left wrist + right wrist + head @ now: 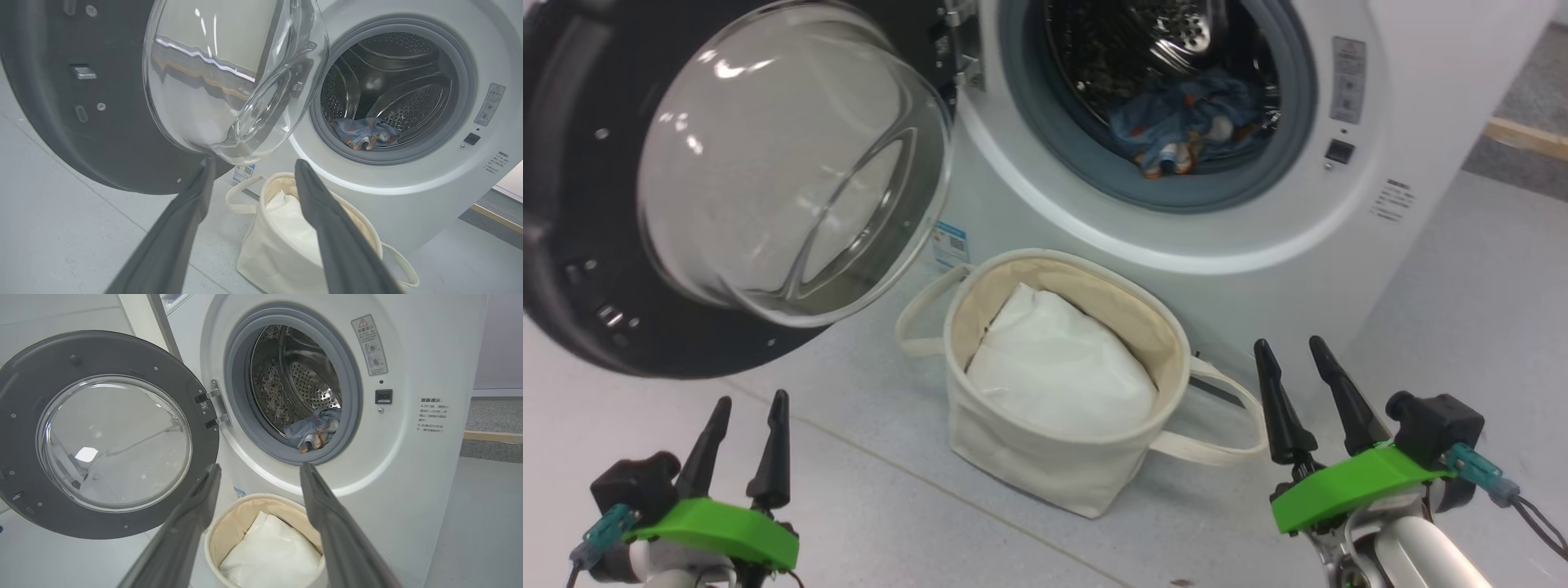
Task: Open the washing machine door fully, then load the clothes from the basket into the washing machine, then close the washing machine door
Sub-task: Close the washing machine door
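A laundry corner in a plain, bare room: a white front-loading washer stands on a pale grey speckled floor, a canvas basket before it, pale wall to its left, grey carpet beyond a wooden strip to its right.

The washing machine door stands swung open left of the washing machine; the clothes lie in its drum, the basket before it.

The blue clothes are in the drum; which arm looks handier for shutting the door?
Probably the left: the washing machine door hangs open ahead of the left jaws; the right jaws sit to the right of the basket.
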Available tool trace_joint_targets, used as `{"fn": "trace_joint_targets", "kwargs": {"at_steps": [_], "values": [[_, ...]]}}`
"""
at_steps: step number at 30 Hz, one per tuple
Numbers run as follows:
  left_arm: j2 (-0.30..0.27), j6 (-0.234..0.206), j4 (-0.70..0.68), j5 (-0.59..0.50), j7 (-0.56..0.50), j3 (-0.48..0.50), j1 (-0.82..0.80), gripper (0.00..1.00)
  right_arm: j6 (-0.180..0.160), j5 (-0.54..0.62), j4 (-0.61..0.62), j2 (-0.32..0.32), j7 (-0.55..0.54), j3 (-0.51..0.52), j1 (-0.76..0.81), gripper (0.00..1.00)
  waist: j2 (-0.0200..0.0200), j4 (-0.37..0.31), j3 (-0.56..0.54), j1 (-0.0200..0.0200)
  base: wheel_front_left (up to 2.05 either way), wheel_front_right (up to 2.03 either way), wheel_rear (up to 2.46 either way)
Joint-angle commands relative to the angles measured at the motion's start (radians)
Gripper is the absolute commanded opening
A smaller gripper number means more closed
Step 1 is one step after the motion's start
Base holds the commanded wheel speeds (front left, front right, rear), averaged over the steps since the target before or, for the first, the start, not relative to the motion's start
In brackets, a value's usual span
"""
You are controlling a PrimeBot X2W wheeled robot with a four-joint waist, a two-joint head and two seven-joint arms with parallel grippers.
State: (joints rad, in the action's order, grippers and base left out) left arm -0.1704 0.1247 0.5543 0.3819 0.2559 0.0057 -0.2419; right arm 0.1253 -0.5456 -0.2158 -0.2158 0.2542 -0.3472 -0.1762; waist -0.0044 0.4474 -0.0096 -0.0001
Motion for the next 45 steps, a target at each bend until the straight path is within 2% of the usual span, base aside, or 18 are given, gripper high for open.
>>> {"fn": "trace_joint_targets", "kwargs": {"at_steps": [1,11,19,39,45], "values": [[-0.022,0.006,-0.033,0.001,0.006,0.034,-0.026,1.00,0.005,-0.005,0.029,-0.005,0.008,-0.017,-0.006,1.00,0.0000,0.022,-0.007,0.0001,0.00,0.00,0.00],[-0.012,-0.021,-0.093,-0.022,0.006,0.089,-0.004,1.00,0.005,-0.021,0.005,-0.017,0.008,-0.075,-0.080,1.00,0.0000,0.052,0.029,0.0001,0.00,0.00,0.00],[0.005,-0.020,-0.117,-0.041,0.006,0.116,0.011,1.00,0.005,-0.036,-0.014,-0.016,0.008,-0.105,-0.116,1.00,0.0000,0.060,0.041,0.0001,0.00,0.00,0.00],[0.025,-0.012,-0.124,-0.075,0.006,0.152,-0.001,1.00,0.005,-0.037,-0.005,-0.008,0.008,-0.084,-0.088,1.00,0.0000,0.051,0.031,0.0001,0.00,0.00,0.00],[0.011,-0.003,-0.205,-0.049,0.006,0.179,-0.021,1.00,0.005,-0.032,-0.002,-0.014,0.008,-0.079,-0.081,1.00,0.0000,0.051,0.033,0.0001,0.00,0.00,0.00]]}}
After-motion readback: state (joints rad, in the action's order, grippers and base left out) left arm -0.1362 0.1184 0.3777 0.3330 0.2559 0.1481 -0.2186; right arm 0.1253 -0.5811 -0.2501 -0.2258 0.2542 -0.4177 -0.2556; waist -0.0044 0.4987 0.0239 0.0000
